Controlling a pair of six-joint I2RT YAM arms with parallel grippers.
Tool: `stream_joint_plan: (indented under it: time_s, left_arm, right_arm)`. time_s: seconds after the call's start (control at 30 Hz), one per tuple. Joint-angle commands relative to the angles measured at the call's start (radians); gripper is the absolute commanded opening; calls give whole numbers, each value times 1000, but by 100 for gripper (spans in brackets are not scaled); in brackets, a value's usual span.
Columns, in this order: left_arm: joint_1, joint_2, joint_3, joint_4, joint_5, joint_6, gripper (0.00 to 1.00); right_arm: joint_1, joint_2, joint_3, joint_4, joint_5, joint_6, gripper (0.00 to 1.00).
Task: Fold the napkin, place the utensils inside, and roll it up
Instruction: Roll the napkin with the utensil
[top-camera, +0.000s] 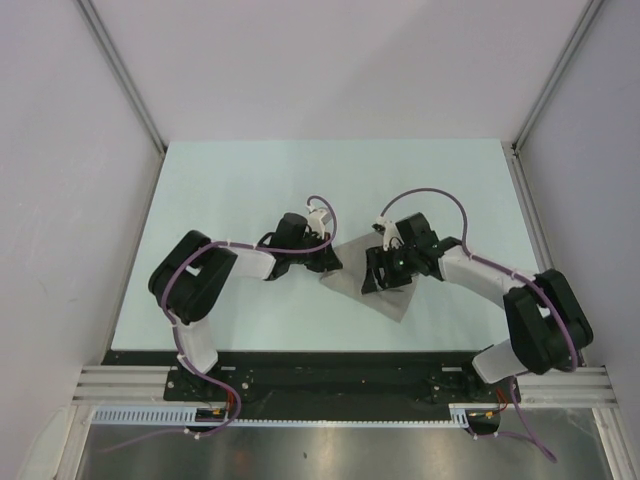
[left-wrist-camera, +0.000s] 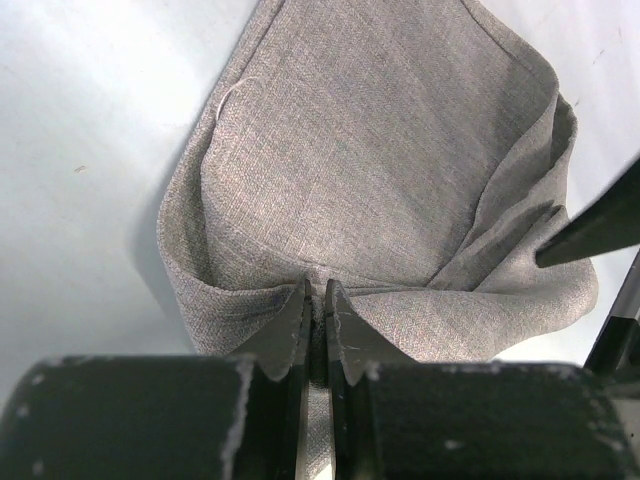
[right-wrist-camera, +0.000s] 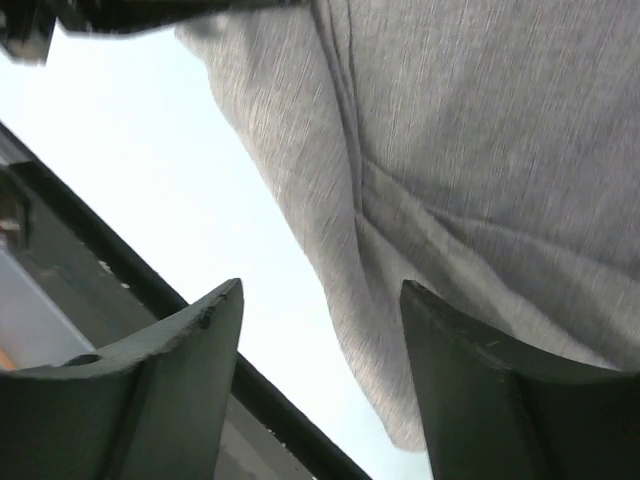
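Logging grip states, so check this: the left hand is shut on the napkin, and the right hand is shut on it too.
One part is wrong. The left hand is shut on the napkin, but the right hand is open: the right wrist view shows its fingers spread apart, pinching nothing.

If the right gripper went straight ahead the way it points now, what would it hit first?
Most likely the napkin: its fold lies just beyond the open right gripper, though depth is unclear.
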Motion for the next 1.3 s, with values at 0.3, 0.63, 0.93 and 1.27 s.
stream_joint_plan:
  time_s: [0.3, 0.63, 0.93, 1.27]
  left_arm:
    - [-3, -29, -79, -73, -28, 0, 0]
    - [2, -54, -103, -55, -41, -4, 0]
    - [12, -80, -128, -52, -51, -7, 0]
    - [25, -99, -149, -49, -68, -10, 0]
  right_arm:
    - [83, -61, -57, -75, 159, -18, 70]
    - [153, -2, -18, -209, 249, 25, 67]
    - [163, 97, 41, -313, 231, 71, 26]
    - [107, 136, 100, -327, 79, 39, 13]
